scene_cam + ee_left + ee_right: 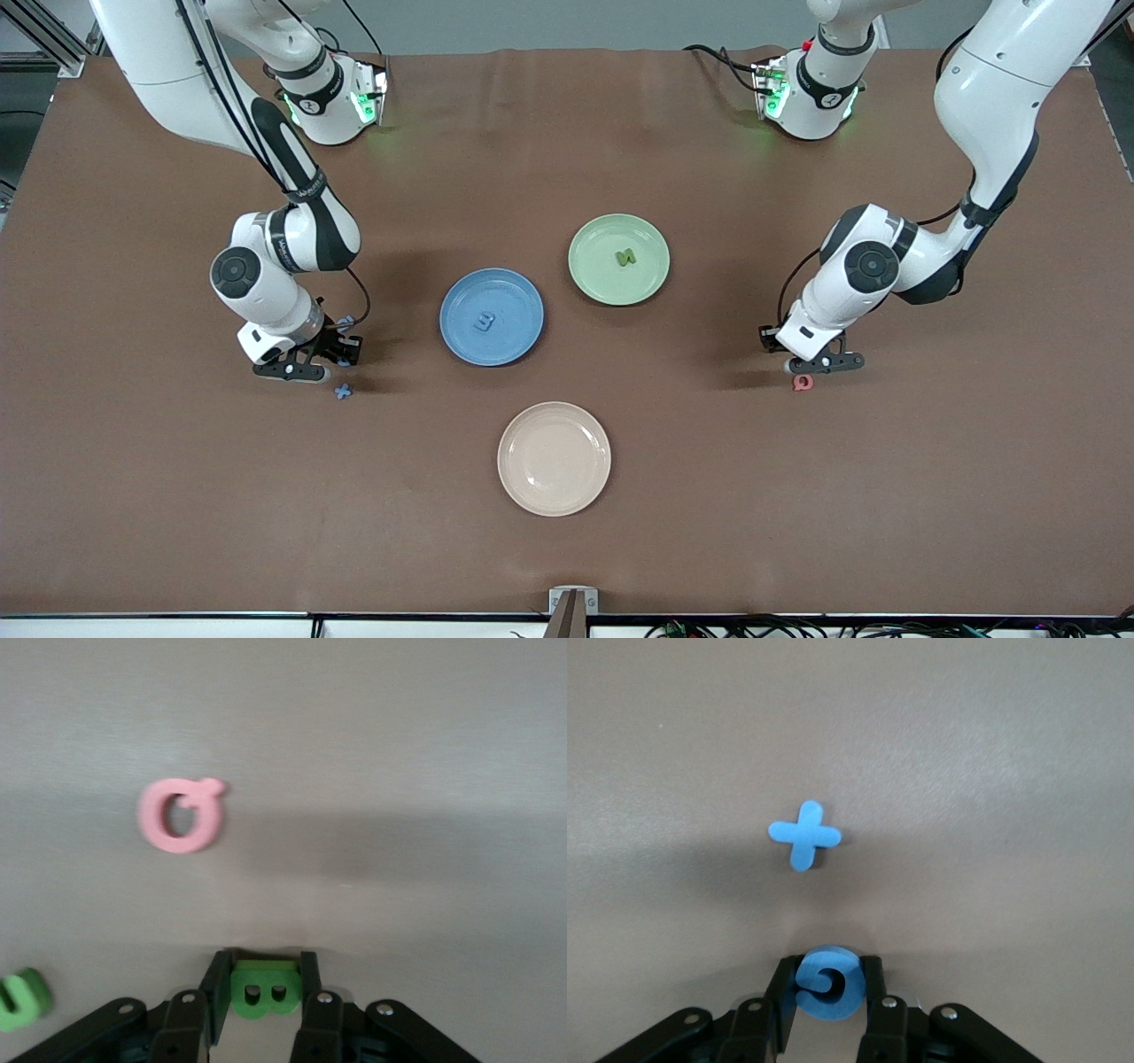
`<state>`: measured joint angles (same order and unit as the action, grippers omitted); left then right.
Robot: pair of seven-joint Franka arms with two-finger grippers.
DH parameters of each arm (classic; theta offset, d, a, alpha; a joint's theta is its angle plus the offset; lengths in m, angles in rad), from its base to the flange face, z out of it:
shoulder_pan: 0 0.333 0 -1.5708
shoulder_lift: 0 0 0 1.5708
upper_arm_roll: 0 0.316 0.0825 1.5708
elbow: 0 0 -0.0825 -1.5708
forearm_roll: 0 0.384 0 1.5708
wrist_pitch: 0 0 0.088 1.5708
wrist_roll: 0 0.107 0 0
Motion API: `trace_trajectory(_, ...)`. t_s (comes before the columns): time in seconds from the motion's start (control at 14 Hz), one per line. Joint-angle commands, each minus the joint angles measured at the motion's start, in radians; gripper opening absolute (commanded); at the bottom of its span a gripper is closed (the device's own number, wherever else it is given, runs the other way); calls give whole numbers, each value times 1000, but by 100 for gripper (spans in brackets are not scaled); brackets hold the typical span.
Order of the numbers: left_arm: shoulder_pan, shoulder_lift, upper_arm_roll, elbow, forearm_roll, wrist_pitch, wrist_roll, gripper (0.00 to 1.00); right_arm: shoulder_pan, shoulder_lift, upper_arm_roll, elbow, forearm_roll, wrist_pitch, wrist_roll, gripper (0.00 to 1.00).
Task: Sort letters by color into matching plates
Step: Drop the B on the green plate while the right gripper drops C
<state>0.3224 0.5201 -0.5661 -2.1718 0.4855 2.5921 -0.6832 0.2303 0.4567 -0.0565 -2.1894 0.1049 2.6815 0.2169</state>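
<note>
The brown cloth-covered tabletop (567,549) carries three round shallow plates. The blue plate (461,337) sits near the middle and holds one small blue foam letter (484,321). The pale green plate (589,275) lies just beside it, farther from the front camera and toward the left arm's end; it holds one small green foam letter (626,258). The beige plate (554,458) lies nearest the front camera, apart from the other two.

The right pincer (829,985) is down at the tabletop toward the right arm's end, well apart from the blue plate. Its fingers (782,992) are closed on a round blue foam letter with a curled centre (826,997), gripped from both sides. A blue cross-shaped foam letter (804,835) lies flat on the tabletop just beside that pincer, nearer to the front camera, not touched.

The left pincer (261,983) is down at the tabletop toward the left arm's end, well apart from the pale green plate. Its fingers (217,988) are closed on a green foam letter with two small holes (263,989). A pink ring-shaped foam letter with a short tail (181,815) lies flat near that pincer, nearer to the front camera, untouched. Another green foam letter (19,999) shows partly at the edge of the left wrist view; its shape cannot be told.
</note>
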Motion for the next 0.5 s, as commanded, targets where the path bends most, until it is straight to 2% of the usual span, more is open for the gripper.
trace_trajectory(0.0,-5,-40,-73,-2,19,-53,-109,27,72,-38,3,40,15,-113,146,0)
trace_trajectory(0.29,-17,-40,-197,13,19,-139,-269,27,230,-59,3,86,15,-130,442,0)
trace_trajectory(0.43,-66,-40,-233,44,18,-202,-367,27,293,-53,3,121,15,-141,566,0)
